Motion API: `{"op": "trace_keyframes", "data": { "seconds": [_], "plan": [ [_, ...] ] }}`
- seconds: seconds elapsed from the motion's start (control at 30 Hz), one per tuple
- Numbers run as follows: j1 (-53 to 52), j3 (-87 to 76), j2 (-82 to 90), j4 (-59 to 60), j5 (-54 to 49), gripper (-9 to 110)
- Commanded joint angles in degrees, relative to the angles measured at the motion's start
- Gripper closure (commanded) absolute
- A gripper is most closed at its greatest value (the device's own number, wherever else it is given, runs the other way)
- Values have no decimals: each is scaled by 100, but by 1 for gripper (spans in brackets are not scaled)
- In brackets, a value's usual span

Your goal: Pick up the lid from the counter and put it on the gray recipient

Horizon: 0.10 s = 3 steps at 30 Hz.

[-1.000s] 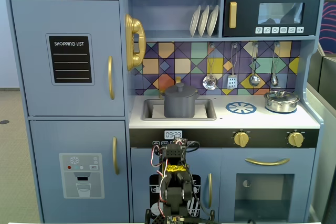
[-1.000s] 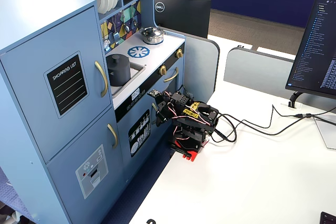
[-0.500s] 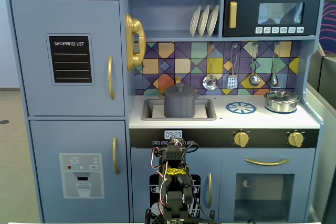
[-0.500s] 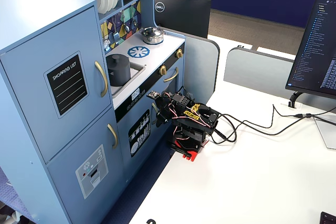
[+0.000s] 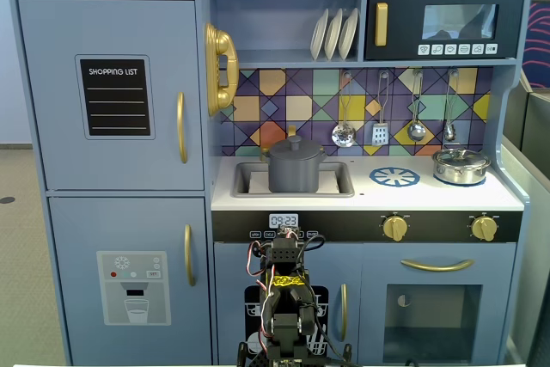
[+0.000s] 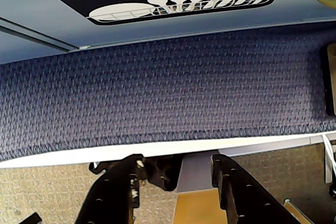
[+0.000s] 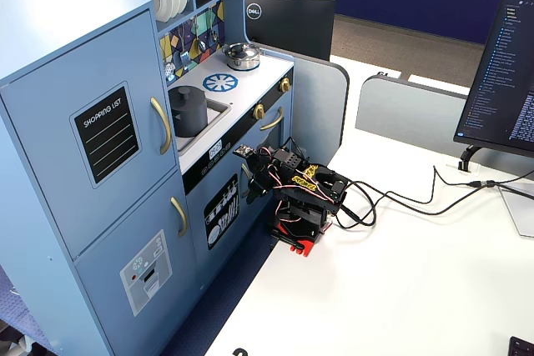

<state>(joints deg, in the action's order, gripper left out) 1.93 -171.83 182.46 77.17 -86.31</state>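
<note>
The matte dark-gray pot (image 5: pixel 296 171) stands in the sink (image 5: pixel 337 188) of the toy kitchen. The dark-gray lid (image 5: pixel 295 147) with its small knob sits on top of the pot. Both also show in the other fixed view, the pot (image 7: pixel 188 114) with the lid (image 7: pixel 184 94) on it. My arm (image 5: pixel 286 298) is folded low in front of the kitchen's lower doors, well below the counter. In the wrist view my gripper (image 6: pixel 177 162) is open and empty, above the blue carpet strip and the table edge. The pot and lid are out of the wrist view.
A shiny silver pot (image 5: pixel 461 165) with its own lid stands at the counter's right, beside the blue-and-white burner circle (image 5: pixel 394 177). Utensils (image 5: pixel 344 133) hang on the tiled back wall. A monitor (image 7: pixel 504 72) and cables (image 7: pixel 417 198) are on the white table.
</note>
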Motion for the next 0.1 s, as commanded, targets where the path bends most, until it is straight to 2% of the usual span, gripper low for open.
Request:
{"op": "trace_keyframes", "data": {
  "seconds": [0.0,0.07],
  "plan": [
    [-105,-18,-35,1046,-18,94],
    [-105,-18,-35,1046,-18,94]
  ]
}}
